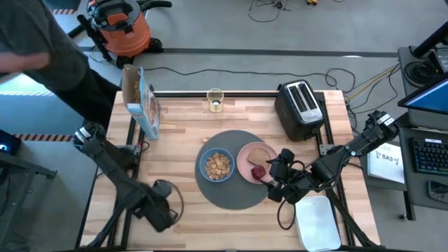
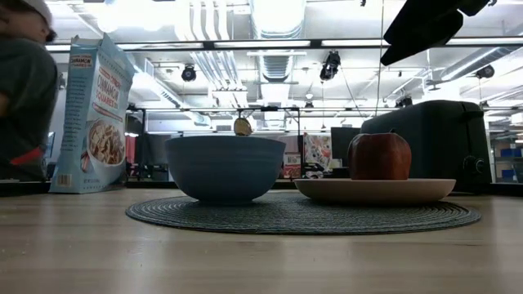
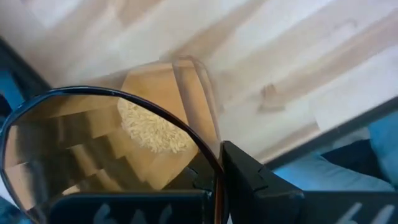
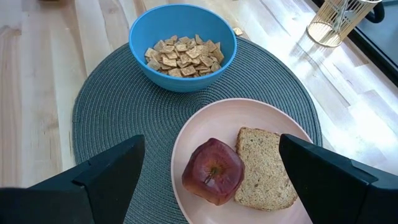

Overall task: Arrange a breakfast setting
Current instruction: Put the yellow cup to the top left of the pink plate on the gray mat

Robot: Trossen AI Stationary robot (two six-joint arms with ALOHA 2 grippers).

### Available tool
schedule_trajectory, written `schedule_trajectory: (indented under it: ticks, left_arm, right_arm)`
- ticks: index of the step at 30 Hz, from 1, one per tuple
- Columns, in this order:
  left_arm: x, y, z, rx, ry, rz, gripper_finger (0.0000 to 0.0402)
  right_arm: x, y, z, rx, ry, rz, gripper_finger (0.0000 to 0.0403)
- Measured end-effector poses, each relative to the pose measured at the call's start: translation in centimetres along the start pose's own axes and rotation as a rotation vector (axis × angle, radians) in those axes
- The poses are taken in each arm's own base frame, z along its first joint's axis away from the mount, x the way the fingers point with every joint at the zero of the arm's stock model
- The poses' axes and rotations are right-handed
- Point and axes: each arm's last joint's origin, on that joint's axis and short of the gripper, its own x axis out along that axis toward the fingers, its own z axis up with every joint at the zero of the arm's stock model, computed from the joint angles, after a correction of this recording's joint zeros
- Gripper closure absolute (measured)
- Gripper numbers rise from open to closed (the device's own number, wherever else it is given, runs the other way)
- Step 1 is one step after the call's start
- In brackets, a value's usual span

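Observation:
A round dark grey mat [image 1: 231,192] carries a blue bowl [image 1: 217,166] of cereal and a pink plate [image 1: 246,155]. On the plate lie a toast slice [image 4: 264,168] and a red apple [image 4: 212,171]. The glass [image 1: 215,101] stands at the table's far edge. My right gripper [image 1: 274,183] hovers open over the plate's near right side, holding nothing. My left gripper [image 1: 162,210] is over the table's near left corner, shut on the rim of a clear glass with grains in it. The clear glass fills much of the left wrist view. My left gripper points down and is shut on the clear glass's rim; one finger [image 3: 249,180] shows beside the rim. The clear glass is lifted clear of the table.
A black toaster [image 1: 301,108] stands at the far right and a cereal box [image 1: 140,101] at the far left. A white tray [image 1: 318,220] lies at the near right corner. A person [image 1: 42,56] stands beyond the far left corner. Bare wood lies left of the mat.

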Motion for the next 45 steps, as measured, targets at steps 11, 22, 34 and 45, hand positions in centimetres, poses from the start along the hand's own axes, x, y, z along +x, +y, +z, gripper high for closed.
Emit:
schedule_trajectory:
  ticks: [11, 22, 34, 45]
  left_arm:
    - [-2.8, -0.6, 6.2, 0.195, -0.093, 0.009, 0.0401]
    - [-9.3, 0.3, 12.9, 0.315, -0.288, 0.053, 0.0402]
    - [-13.8, -0.1, 22.2, 0.484, -0.448, 0.079, 0.0401]
    - [-12.5, -3.4, 30.8, 0.774, -0.44, 0.122, 0.0401]
  right_arm:
    - [0.0, 0.0, 0.0, 0.0, 0.0, 0.0, 0.0042]
    - [0.0, 0.0, 0.0, 0.0, 0.0, 0.0, 0.0042]
    - [0.0, 0.0, 0.0, 0.001, -0.001, 0.001, 0.0042]
    - [0.0, 0.0, 0.0, 0.001, -0.001, 0.001, 0.0042]
